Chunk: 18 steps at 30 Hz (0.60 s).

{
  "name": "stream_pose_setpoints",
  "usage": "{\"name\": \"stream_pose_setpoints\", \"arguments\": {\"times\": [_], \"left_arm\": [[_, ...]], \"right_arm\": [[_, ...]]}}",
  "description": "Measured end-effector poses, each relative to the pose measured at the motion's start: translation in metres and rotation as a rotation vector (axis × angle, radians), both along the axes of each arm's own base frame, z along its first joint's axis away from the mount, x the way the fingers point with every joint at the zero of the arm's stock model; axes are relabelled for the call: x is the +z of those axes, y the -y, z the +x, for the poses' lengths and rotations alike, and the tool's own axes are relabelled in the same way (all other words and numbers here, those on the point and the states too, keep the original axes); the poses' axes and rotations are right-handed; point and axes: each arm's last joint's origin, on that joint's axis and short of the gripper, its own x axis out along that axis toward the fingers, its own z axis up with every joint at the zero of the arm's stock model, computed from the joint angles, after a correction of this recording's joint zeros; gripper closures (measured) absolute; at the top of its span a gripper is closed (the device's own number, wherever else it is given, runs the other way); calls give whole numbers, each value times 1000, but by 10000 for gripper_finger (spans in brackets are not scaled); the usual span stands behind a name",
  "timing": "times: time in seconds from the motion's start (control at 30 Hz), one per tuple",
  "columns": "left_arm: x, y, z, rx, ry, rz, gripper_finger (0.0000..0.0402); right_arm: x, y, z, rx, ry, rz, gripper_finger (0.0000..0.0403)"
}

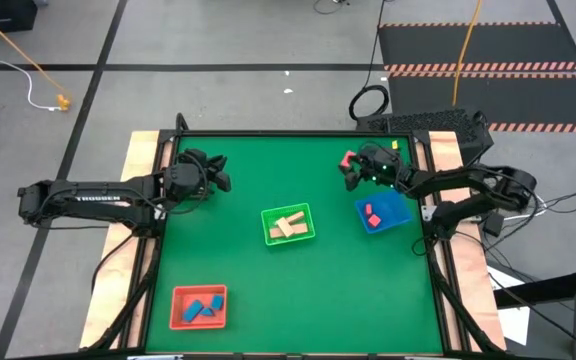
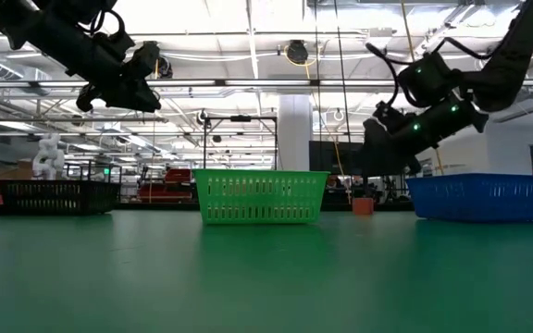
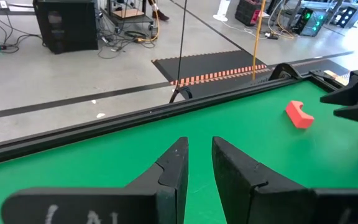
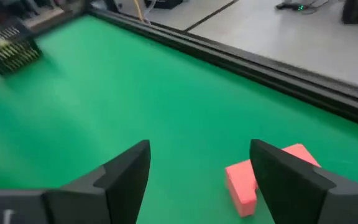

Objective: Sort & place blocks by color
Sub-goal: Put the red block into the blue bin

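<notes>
The green table (image 1: 298, 290) carries four small trays. With the green tray (image 1: 289, 224) taken as the centre of the clock, the blue tray (image 1: 384, 212) sits at about three o'clock, the red tray (image 1: 199, 306) lies well apart at about seven o'clock, and a black tray (image 4: 8, 46) shows only in the low and right wrist views, far across the felt.

The left arm waits at about nine o'clock, raised off the table; the left gripper (image 3: 199, 163) has its fingers drawn almost together, with only a thin slit between them and nothing in it.

The right gripper (image 4: 201, 174) hovers at about one to two o'clock, just beyond the blue tray, jaws standing well apart and empty.

A red arch block (image 4: 263, 176) lies on the felt just under the right gripper, beside one finger (image 4: 291, 180) and outside every tray.

Cream wooden blocks (image 1: 288, 226) lie in the green tray, three blue blocks (image 1: 203, 309) in the red tray, and two red blocks (image 1: 371, 214) in the blue tray
</notes>
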Motion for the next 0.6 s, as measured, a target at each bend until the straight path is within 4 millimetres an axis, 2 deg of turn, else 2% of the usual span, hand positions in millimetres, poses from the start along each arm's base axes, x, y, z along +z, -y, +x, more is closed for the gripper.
{"name": "stream_pose_setpoints", "arguments": {"times": [0.13,0.23,0.4,0.6], "left_arm": [[0,0,0,0,0,0,330],[0,0,0,0,-1,0,330],[0,0,0,0,-3,-1,330],[-2,0,-1,0,-24,-5,330]], "right_arm": [[-13,1,5,-10,-88,-57,133],[-20,3,8,-16,-93,-74,141],[-34,7,12,-99,-118,-108,148],[-47,8,20,-232,-124,-59,144]]}}
